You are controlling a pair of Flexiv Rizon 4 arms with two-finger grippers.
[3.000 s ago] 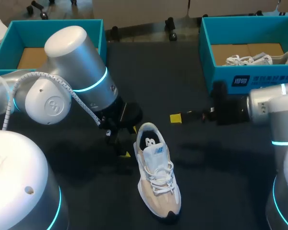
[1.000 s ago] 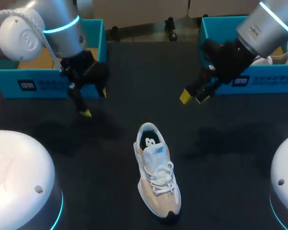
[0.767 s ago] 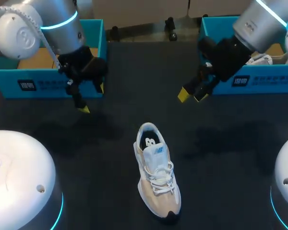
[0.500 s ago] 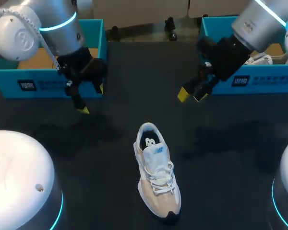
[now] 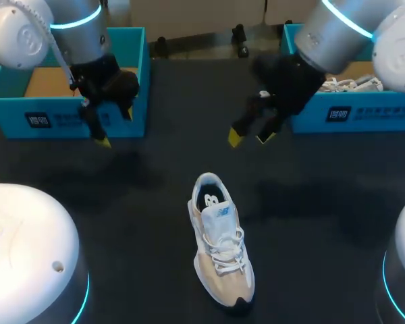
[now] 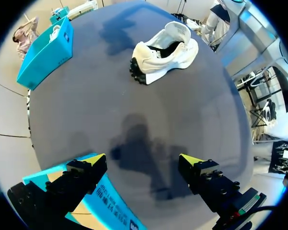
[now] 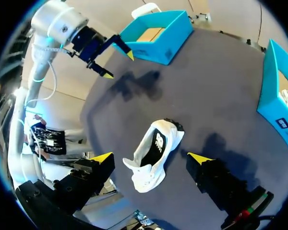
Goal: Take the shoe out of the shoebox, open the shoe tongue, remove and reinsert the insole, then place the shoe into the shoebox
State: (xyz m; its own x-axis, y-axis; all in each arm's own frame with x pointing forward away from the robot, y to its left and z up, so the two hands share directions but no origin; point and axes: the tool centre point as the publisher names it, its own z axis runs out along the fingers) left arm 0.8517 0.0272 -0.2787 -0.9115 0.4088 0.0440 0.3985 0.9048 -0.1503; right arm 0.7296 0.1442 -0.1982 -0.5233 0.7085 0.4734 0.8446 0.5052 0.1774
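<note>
The shoe (image 5: 219, 246) is lying upright on the middle of the bench (image 5: 189, 88), well apart from both the left jaws and the right jaws, which are being held open and empty. Nothing is being used to pin it, so it could be dragged or tipped if the tongue (image 5: 222, 228) is being pulled by one arm alone
</note>
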